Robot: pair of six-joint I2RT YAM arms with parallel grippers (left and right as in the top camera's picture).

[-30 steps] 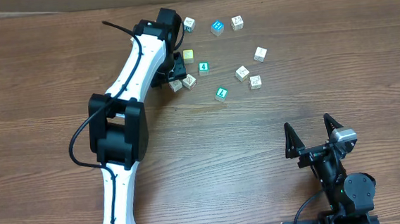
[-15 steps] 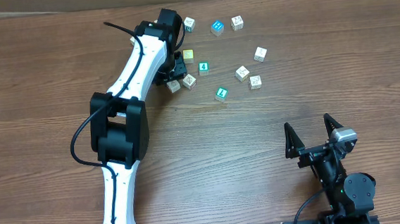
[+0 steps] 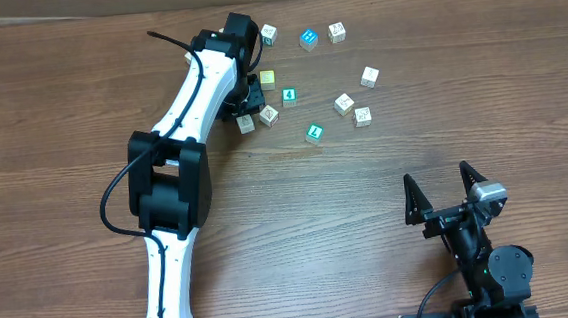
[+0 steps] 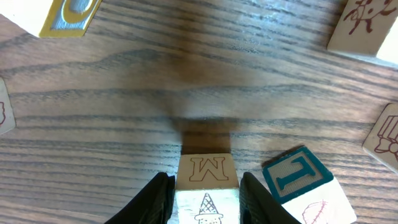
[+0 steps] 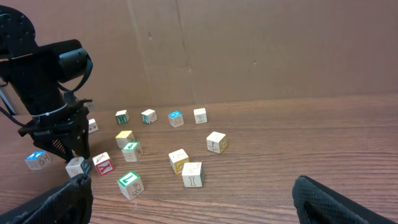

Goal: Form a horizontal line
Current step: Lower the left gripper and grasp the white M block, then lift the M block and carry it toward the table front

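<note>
Small wooden cubes lie scattered at the back of the table; no horizontal line shows among them. My left gripper (image 4: 207, 200) is shut on a whitish cube (image 4: 207, 171) with an M on one face and an ice-cream cone on another. Its black fingers (image 4: 157, 198) press both sides. From overhead, the left gripper (image 3: 247, 115) stands over that cube (image 3: 246, 123), below the pale yellow cube (image 3: 267, 79). At the front right, my right gripper (image 3: 445, 200) hangs open with nothing in it, far from the cubes.
A cube with a teal T (image 4: 292, 177) sits just right of the held cube. Other whitish cubes (image 3: 344, 103) and teal-faced cubes (image 3: 314, 132) spread to the right. Further cubes (image 3: 268, 33) lie near the back edge. A cardboard wall (image 5: 249, 50) stands behind.
My left jaws have closed onto the M cube, and it shifted slightly left. The right arm has not moved.
</note>
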